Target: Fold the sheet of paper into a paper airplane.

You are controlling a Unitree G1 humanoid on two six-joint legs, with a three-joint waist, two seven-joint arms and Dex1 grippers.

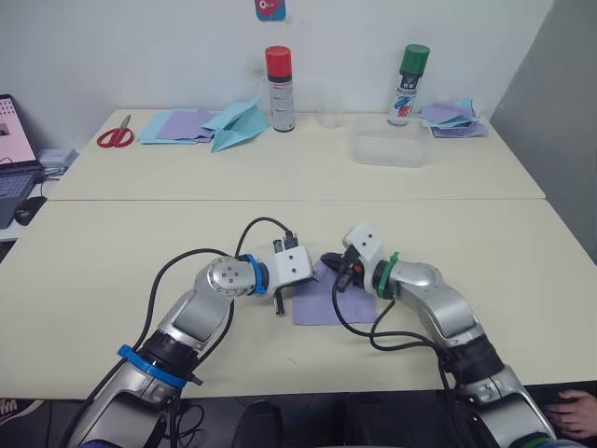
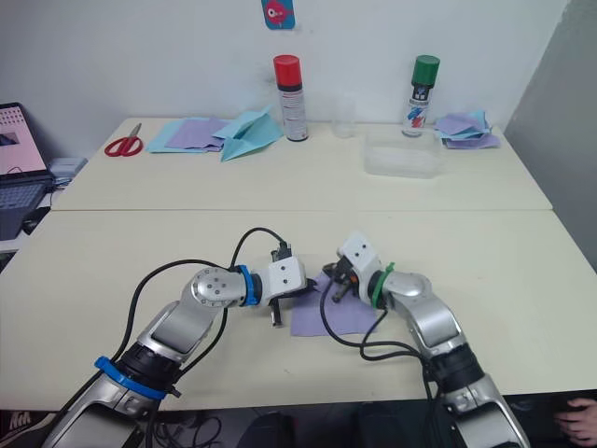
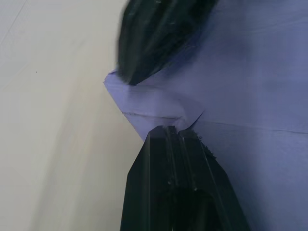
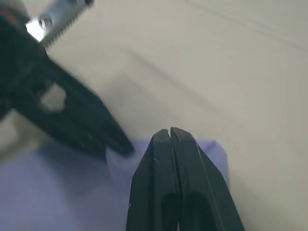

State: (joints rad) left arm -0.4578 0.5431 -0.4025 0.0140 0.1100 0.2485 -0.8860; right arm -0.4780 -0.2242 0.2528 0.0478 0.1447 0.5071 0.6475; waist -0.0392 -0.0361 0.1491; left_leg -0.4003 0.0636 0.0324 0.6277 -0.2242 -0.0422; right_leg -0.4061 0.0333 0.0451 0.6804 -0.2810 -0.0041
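Observation:
The lavender sheet of paper (image 1: pixel 322 301) lies flat on the near table, between my two arms. Its far left corner is folded over into a small flap (image 3: pixel 156 103). My left gripper (image 1: pixel 314 273) is shut, its tip resting at the edge of that flap. Facing it a few centimetres away, my right gripper (image 1: pixel 332 262) is also shut, with its tip (image 4: pixel 169 132) over the same corner of the sheet. The left fingers pinch the flap's edge; nothing shows between the right fingers. The paper airplane is on the far table.
The far table carries red scissors (image 1: pixel 116 133), stacked purple and blue sheets (image 1: pixel 177 126), a light-blue paper plane (image 1: pixel 238 126), two spray cans (image 1: pixel 279 89) (image 1: pixel 409 84), a clear tub (image 1: pixel 390 147) and more papers (image 1: pixel 452 119). A laptop (image 1: pixel 14 159) sits far left.

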